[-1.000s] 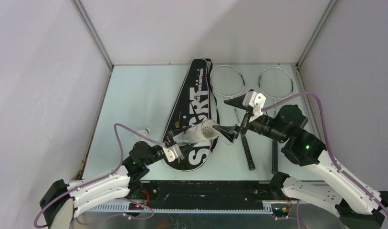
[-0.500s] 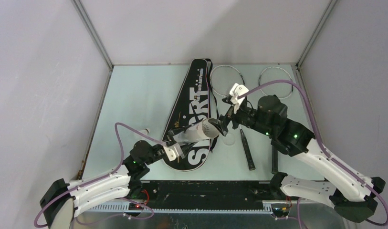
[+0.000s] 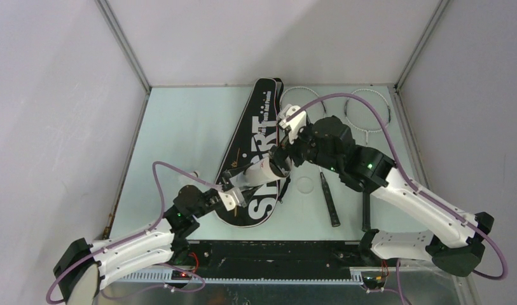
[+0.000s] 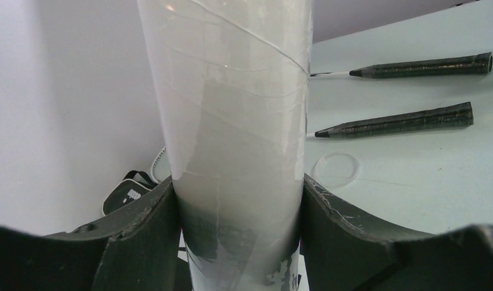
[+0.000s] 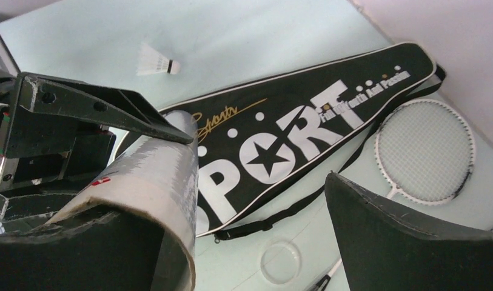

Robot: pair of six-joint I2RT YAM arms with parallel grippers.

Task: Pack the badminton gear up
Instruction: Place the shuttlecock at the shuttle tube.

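Left fingers [image 4: 140, 236] grip tube [image 4: 231, 121] over bag [image 3: 259, 127]; lid [image 3: 303, 185], racket handles [image 3: 329, 198] beside.

I read tube [image 4: 238, 121] as white card, spiral-seamed, glossy film, scuffed low down; left gripper fingers [image 4: 140, 236] matt black plastic, scratched edges; bag [image 5: 304, 127] matt black cloth, white print; racket handles [image 4: 407, 120] rough dark wrap; table [image 4: 425, 182] smooth, pale.

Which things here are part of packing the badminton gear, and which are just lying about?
Job: tube, bag, one racket, other racket, shuttlecock.
Lying about: clear round disc, possibly the tube's cap; cannot tell.
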